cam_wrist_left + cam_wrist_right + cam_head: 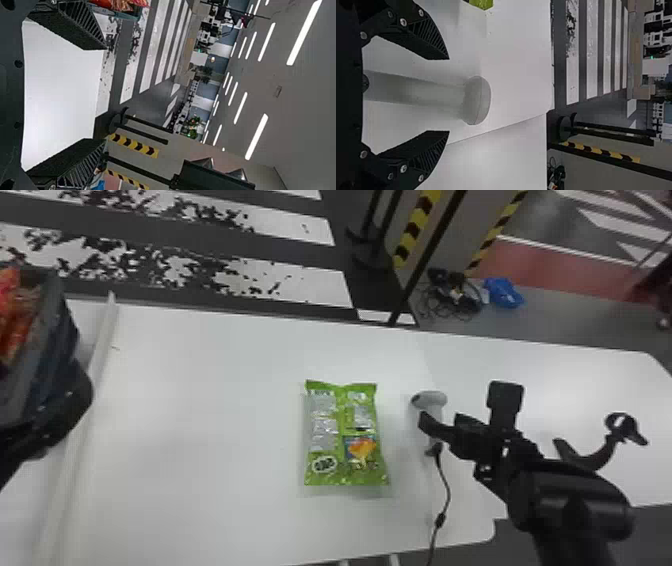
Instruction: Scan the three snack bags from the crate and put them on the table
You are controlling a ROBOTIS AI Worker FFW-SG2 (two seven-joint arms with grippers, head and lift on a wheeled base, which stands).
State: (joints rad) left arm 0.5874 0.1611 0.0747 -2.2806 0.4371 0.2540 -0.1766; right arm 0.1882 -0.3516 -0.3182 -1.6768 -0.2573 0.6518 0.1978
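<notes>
A green snack bag (345, 435) lies flat on the white table (210, 400), and its edge shows in the right wrist view (482, 4). Right of it lies the pale handheld scanner (436, 397) with its cable. My right gripper (440, 421) is over the scanner's handle. In the right wrist view that gripper (449, 95) stands open, its fingers on either side of the scanner (476, 99). At the far left, the dark form of my left gripper (70, 402) is beside the crate (42, 355) with orange-red bags (12, 320). The left gripper (105, 94) is open and holds nothing.
A raised pale strip (97, 365) runs along the table's left part. The scanner cable (446, 490) trails to the near edge. Beyond the table are dark posts, striped yellow-black barriers (414, 227) and a blue bundle (502, 292) on the floor.
</notes>
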